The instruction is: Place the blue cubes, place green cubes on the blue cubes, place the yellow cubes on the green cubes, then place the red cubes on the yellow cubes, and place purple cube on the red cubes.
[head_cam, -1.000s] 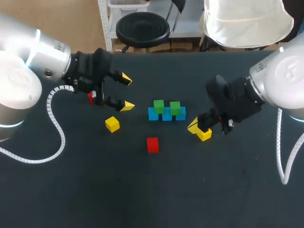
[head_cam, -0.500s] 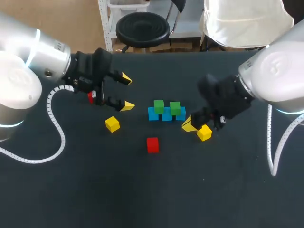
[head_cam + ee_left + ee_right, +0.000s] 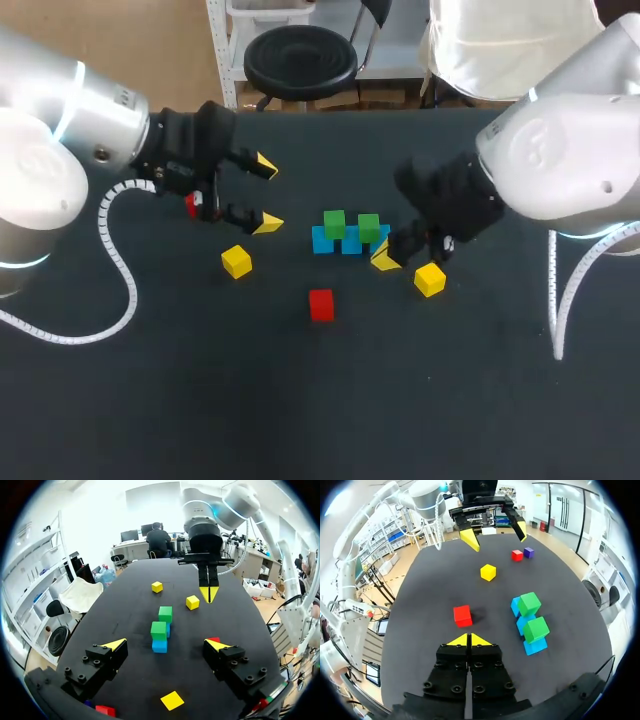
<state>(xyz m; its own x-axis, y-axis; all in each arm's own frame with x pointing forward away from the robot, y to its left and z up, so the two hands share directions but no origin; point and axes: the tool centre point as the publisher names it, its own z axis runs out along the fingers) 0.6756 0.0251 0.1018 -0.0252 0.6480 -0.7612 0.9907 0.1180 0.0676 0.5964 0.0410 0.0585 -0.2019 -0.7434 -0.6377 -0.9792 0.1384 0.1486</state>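
the right gripper (image 3: 468,640) has its two yellow tips pressed together with nothing between them. it hangs low near the middle of the table (image 3: 200,400), just beside the right end of the row of blue cubes (image 3: 351,243). a yellow cube (image 3: 430,279) lies near it on the side toward the table's right edge, apart from the tips. ahead of the tips in the right wrist view, a red cube (image 3: 462,615) sits alone, on the near-edge side of the row. the three blue cubes stand in a tight row, and two green cubes (image 3: 334,223) rest on top of them. the left gripper (image 3: 266,194) is spread wide and holds nothing, over the table's left half and nearer the far edge. a second yellow cube (image 3: 237,261) lies near it on the near-edge side. behind its fingers, another red cube (image 3: 517,555) and a purple cube (image 3: 528,552) sit close together toward the table's left edge.
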